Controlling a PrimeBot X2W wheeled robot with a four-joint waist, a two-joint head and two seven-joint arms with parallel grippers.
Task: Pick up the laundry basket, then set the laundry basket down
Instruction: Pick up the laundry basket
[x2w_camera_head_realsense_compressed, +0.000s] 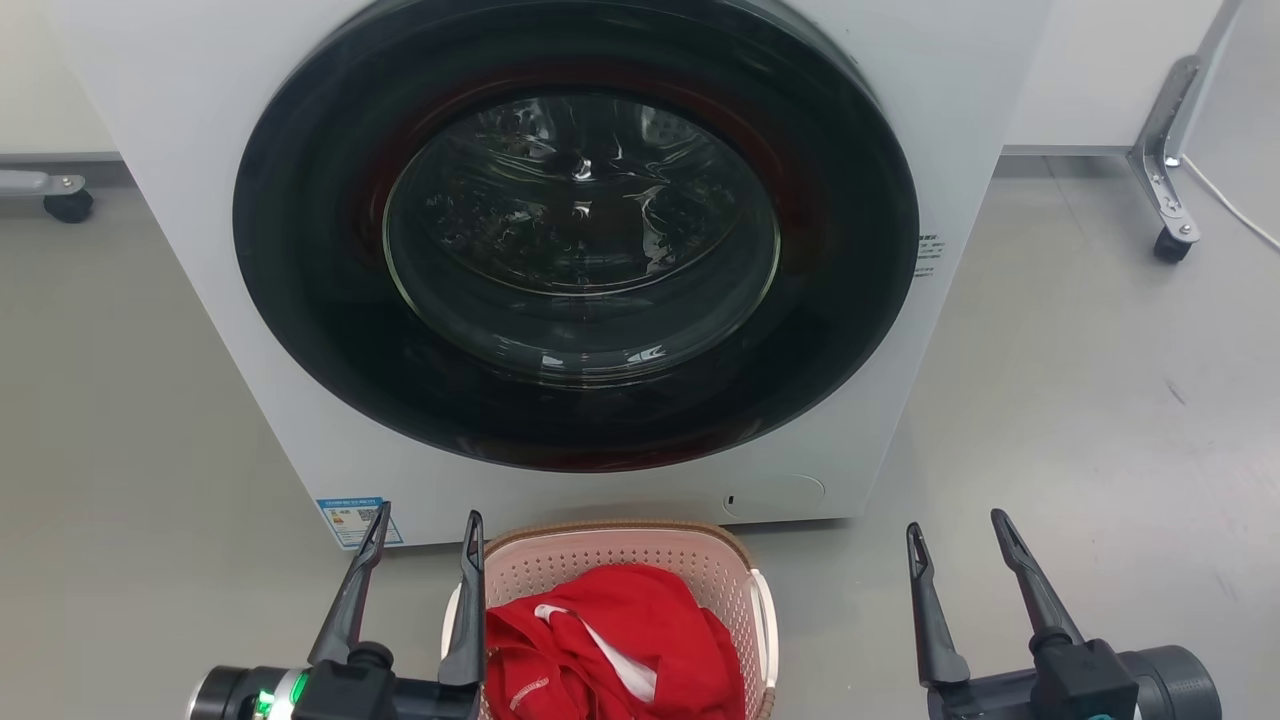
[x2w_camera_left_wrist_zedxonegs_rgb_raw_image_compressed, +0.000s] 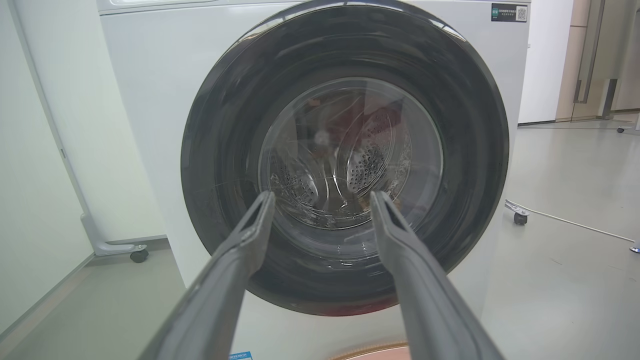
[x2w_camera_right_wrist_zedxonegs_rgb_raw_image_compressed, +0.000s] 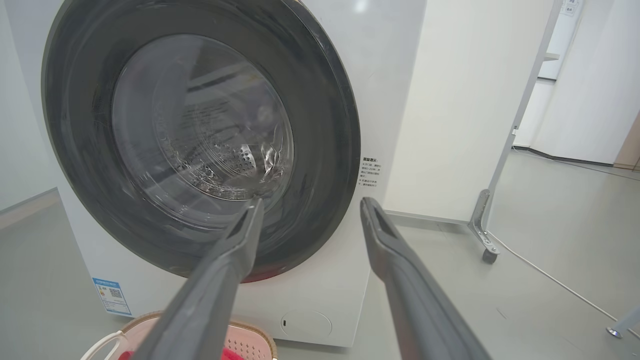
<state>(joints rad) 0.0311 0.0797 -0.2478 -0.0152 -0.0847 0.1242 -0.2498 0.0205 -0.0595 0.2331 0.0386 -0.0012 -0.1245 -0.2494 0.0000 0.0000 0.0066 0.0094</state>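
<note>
Pick-up seems barely begun: the laundry basket (x2w_camera_head_realsense_compressed: 620, 562) (red garment (x2w_camera_head_realsense_compressed: 610, 640) inside) sits on the floor just before the washing machine (x2w_camera_head_realsense_compressed: 180, 150), left pincer (x2w_camera_head_realsense_compressed: 428, 515) and right pincer (x2w_camera_head_realsense_compressed: 955, 522) both spread and empty, so each must next reach a side handle.

Lower left of head frame: left gripper (x2w_camera_head_realsense_compressed: 428, 518), dark fingers parted in V, tips pointing up frame, green light at wrist. Lower right: right gripper (x2w_camera_head_realsense_compressed: 957, 522), fingers likewise parted, tips leaning slightly left. Both wrist frames: own fingers rising from bottom edge, spread wide, tips mid-frame.
</note>
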